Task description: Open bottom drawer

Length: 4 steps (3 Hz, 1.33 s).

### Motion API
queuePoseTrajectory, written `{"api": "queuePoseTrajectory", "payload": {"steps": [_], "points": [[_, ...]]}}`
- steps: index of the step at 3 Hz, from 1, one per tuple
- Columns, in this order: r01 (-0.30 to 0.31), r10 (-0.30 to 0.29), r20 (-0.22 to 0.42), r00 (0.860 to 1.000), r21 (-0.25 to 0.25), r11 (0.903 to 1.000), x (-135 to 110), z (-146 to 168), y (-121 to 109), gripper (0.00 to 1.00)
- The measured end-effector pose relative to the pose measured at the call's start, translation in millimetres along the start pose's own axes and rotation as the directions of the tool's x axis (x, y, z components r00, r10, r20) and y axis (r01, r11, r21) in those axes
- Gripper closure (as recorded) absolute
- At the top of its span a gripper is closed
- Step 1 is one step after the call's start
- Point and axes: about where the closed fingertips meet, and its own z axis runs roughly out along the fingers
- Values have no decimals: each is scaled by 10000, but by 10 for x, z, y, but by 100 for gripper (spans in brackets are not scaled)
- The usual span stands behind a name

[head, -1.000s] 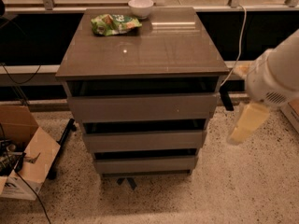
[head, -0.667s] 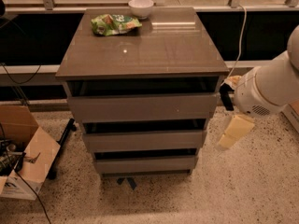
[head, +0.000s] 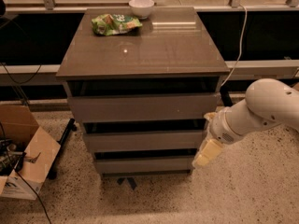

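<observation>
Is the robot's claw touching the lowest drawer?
Cannot tell. In the camera view the gripper sits at the right end of the bottom drawer; no gap or contact shows.

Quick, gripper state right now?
Gripper: by the right end of the narrow grey-brown bottom drawer front; fully open.

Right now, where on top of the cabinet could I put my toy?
The cabinet top is bare in front of the green snack bag and white bowl, and along its right side. The back left is crowded. The gripper hangs by the bottom drawer, at its right end.
</observation>
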Motion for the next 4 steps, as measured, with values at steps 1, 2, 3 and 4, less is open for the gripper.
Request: {"api": "queuePoseTrajectory", "payload": {"steps": [1, 2, 3, 4], "points": [[-84, 84, -9, 10000, -176, 9998, 50, 89, 18, 0], [-440, 446, 209, 9988, -276, 9986, 91, 285, 27, 0], [-905, 947, 1284, 9872, -381, 9952, 128, 646, -77, 0], [-1380, 1552, 2191, 9633, -919, 9862, 284, 1178, -239, 0]]}}
